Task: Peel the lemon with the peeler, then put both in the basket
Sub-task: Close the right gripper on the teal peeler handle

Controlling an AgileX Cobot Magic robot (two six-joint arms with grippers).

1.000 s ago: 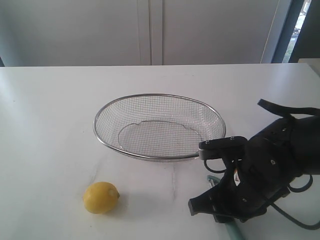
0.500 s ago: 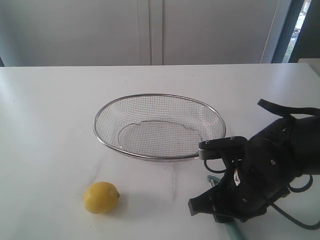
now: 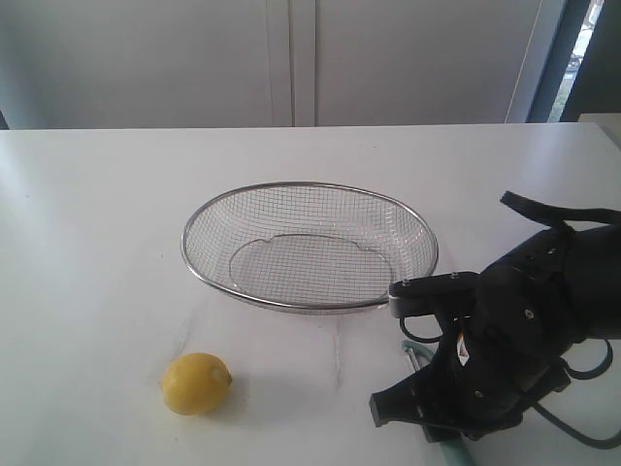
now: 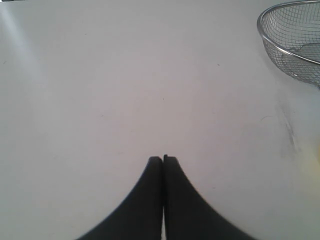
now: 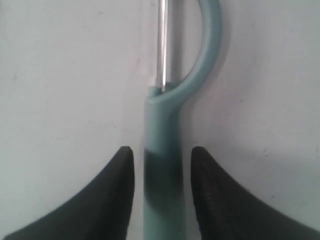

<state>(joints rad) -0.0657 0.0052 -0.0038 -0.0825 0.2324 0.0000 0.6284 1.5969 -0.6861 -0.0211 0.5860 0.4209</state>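
The yellow lemon (image 3: 196, 383) lies on the white table at the front left, in front of the basket. The silver wire-mesh basket (image 3: 301, 183) stands mid-table with nothing in it; its edge (image 4: 261, 26) also shows in the left wrist view. The teal peeler (image 5: 162, 165) lies flat on the table. My right gripper (image 5: 161, 152) is open and straddles its handle, with a gap on each side. From the exterior view only the peeler's head (image 3: 415, 351) and handle end (image 3: 454, 454) peek out under the right arm (image 3: 514, 330). My left gripper (image 4: 163, 159) is shut on nothing over bare table.
The white table (image 3: 97, 214) runs wide to the left and behind the basket. A grey wall or cabinet front (image 3: 291, 58) stands beyond its far edge. Faint streaks (image 4: 290, 132) mark the tabletop near the basket.
The right arm has sunk slightly toward the table over the peeler. Lemon and basket have not moved.
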